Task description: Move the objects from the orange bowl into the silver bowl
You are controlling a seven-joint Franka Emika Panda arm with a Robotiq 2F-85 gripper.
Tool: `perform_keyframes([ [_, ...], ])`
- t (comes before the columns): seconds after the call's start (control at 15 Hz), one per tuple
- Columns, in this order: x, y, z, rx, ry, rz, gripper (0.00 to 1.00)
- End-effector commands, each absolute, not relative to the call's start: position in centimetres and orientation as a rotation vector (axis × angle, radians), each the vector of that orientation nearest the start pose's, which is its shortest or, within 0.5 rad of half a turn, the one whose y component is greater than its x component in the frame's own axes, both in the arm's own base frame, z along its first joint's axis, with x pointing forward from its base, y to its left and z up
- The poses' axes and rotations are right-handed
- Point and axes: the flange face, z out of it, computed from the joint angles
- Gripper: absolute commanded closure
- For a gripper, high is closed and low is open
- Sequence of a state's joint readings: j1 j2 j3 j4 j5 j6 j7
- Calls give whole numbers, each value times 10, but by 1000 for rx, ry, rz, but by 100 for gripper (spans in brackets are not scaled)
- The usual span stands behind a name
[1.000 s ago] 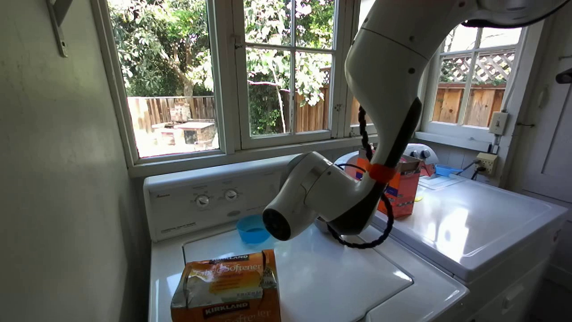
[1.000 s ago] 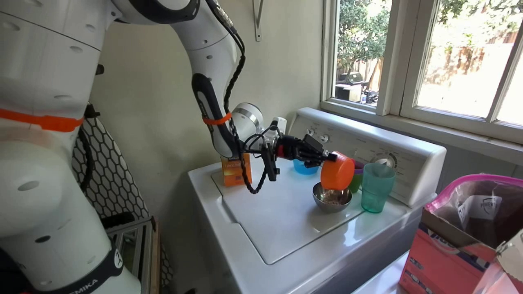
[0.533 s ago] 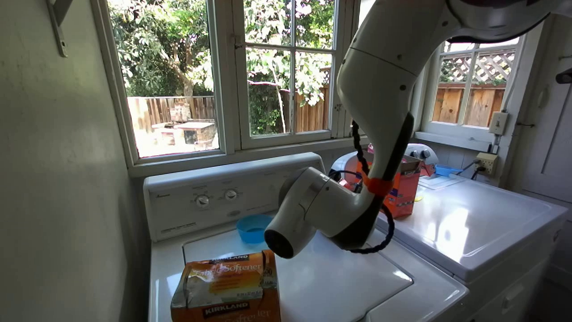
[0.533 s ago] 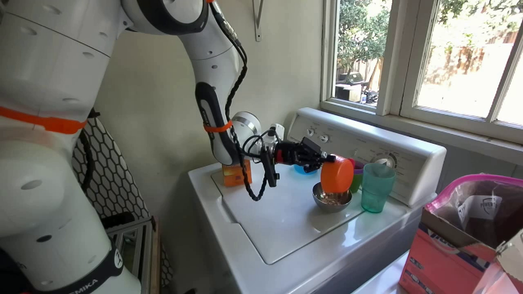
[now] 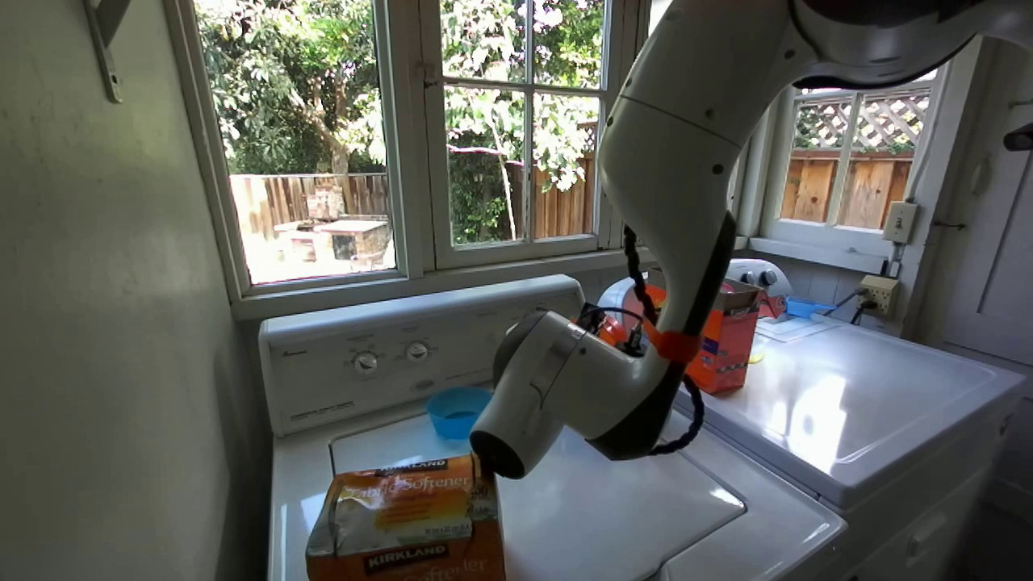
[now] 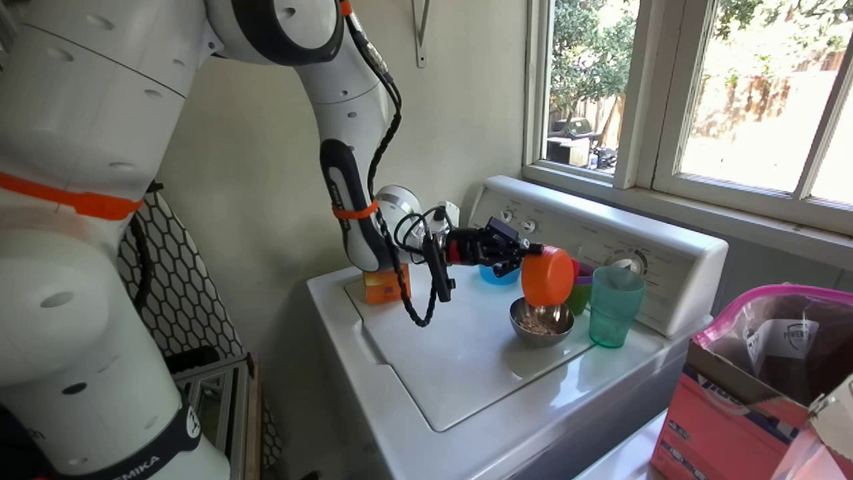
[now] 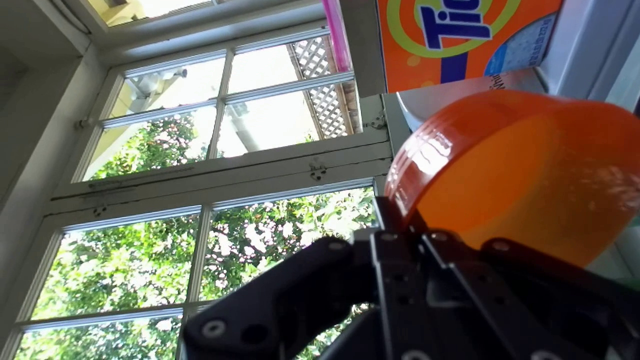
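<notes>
My gripper [image 6: 537,249] is shut on the rim of the orange bowl [image 6: 548,277]. The wrist view shows the fingertips [image 7: 406,217] pinching the orange bowl [image 7: 480,175] at its edge. The bowl is tipped on its side with its base towards the camera in an exterior view. It hangs just above the silver bowl's back rim. The silver bowl [image 6: 541,341] stands upright on the washer lid. Small brown pieces [image 6: 535,325] lie in it. The visible inside of the orange bowl shows no pieces, but part of it is hidden. The arm hides the silver bowl in an exterior view.
A teal cup [image 6: 616,307] and a green cup [image 6: 581,293] stand right beside the silver bowl. A light-blue bowl [image 5: 457,413] stands near the control panel [image 5: 387,355]. A softener box [image 5: 403,516] lies close under the arm's wrist joint. A Tide box [image 5: 726,347] stands on the neighbouring machine.
The arm's links have swung lower. The orange bowl dipped slightly, then rose a little, staying tipped over the silver bowl. More of the brown pieces in the silver bowl show now.
</notes>
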State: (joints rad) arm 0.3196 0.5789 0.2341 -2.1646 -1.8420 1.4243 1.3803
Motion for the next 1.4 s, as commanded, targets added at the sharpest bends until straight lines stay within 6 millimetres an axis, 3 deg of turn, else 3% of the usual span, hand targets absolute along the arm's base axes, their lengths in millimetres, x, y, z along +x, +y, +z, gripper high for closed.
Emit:
perform_keyframes([
  [0.0,507,184,165,1400,368,764,98],
  [1.33,502,182,184,1340,350,702,98],
])
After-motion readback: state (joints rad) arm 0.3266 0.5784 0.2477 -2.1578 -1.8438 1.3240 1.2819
